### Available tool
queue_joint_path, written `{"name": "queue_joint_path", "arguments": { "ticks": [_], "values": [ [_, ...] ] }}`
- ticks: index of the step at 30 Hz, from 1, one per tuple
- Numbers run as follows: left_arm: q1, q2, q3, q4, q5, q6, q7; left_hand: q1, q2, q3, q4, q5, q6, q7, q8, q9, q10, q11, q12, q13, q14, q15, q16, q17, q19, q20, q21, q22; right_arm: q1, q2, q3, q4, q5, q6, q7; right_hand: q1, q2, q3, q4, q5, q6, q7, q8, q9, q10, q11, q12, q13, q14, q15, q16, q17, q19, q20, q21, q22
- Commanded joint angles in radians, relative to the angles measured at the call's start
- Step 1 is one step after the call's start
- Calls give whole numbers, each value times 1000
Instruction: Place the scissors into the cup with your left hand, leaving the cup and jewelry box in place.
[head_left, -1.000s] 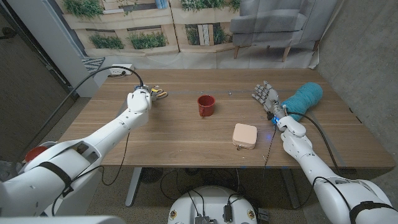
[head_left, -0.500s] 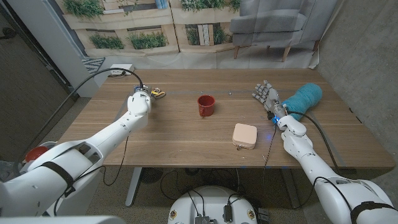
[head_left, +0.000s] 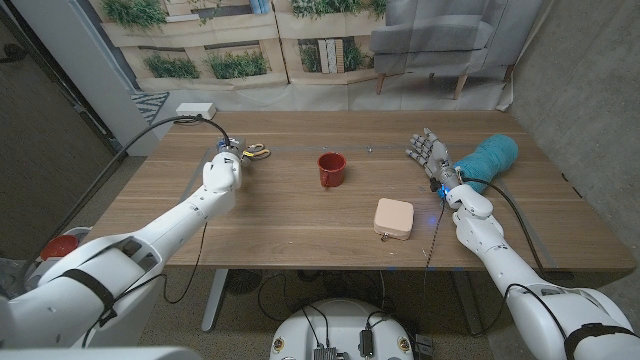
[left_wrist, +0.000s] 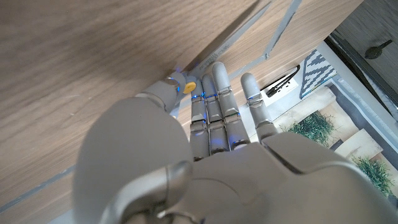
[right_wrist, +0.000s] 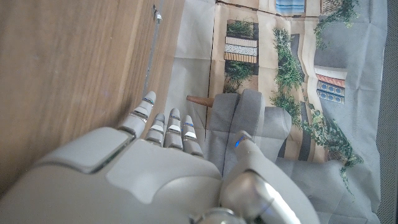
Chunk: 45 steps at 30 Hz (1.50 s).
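The scissors (head_left: 256, 152), with yellow handles, lie on the wooden table (head_left: 300, 225) at the back left. My left hand (head_left: 223, 170) is just on their near left side, fingers stretched toward them and holding them. In the left wrist view a bit of yellow handle (left_wrist: 189, 86) peeks out between the thumb and the straight fingers (left_wrist: 214, 99). The red cup (head_left: 331, 168) stands upright mid-table, well to the right of that hand. The pale pink jewelry box (head_left: 393, 217) sits closed, nearer the front edge. My right hand (head_left: 426, 152) stands at the right with fingers spread.
A teal rolled towel (head_left: 486, 158) lies just to the right of the right hand. A white power strip (head_left: 195, 108) sits at the table's far left edge, with a black cable arching over the left arm. Bare wood stretches between the scissors and the cup.
My left hand has closed a little on the scissors, which stay in place. The right hand, cup and jewelry box have not moved.
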Motion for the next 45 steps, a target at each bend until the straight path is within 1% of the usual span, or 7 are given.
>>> {"name": "queue_joint_path", "arguments": {
  "ticks": [1,15,28,36,39,41,45],
  "values": [
    [37,10,-45,-53,-23,-25,73,11,2,0,3,9,158,-2,91,104,85,-80,9,10,29,-17,3,7,8,5,12,1,1,0,-2,4,-2,3,-1,-1,-3,4,2,10,-1,1,-4,4,14,0,-1,2,8,2,2,3,9,-2,5,5],
    [107,6,-116,-121,-51,-61,227,12,-7,1,5,15,168,-9,121,161,108,-92,20,9,58,-27,-2,16,20,2,38,-6,-3,-6,-5,-13,-7,-6,-7,-2,-4,4,2,10,-1,1,-4,4,14,2,-2,2,7,2,1,3,9,-3,4,5],
    [134,4,-150,-155,-65,-92,272,14,-13,4,4,17,173,-14,141,207,116,-91,23,8,73,-33,-12,23,28,2,54,-15,-7,-11,-11,-28,-14,-12,-16,-3,-4,5,2,11,-2,1,-4,4,15,3,-2,2,7,2,0,3,9,-2,4,5],
    [154,1,-176,-185,-81,-118,301,13,-15,6,3,18,172,-15,148,228,124,-99,22,3,82,-37,-17,25,31,2,60,-19,-6,-14,-16,-33,-18,-20,-20,-4,-4,5,1,11,-2,2,-4,4,13,1,-3,2,7,3,-1,3,8,-3,3,5],
    [162,0,-188,-195,-93,-131,305,13,-16,6,3,18,174,-16,150,232,124,-94,22,5,83,-39,-17,27,32,2,62,-20,-5,-15,-17,-35,-18,-23,-22,-4,-5,5,1,11,-2,3,-4,4,13,1,-3,2,7,3,-1,3,8,-2,3,5],
    [166,-2,-192,-202,-94,-134,310,11,-15,6,5,18,173,-16,150,235,124,-101,23,6,84,-37,-19,28,33,2,63,-21,-2,-16,-20,-30,-23,-18,-20,-4,-5,5,1,11,-2,3,-4,4,13,1,-3,2,7,3,-1,3,8,-2,3,5],
    [174,-5,-205,-210,-107,-153,321,10,-16,7,5,19,177,-19,151,237,127,-96,22,4,86,-38,-21,30,34,2,65,-22,-1,-15,-19,-32,-21,-24,-23,-5,-5,5,1,11,0,4,-4,4,14,0,-3,2,7,3,-1,3,8,-2,3,5]
  ]
}}
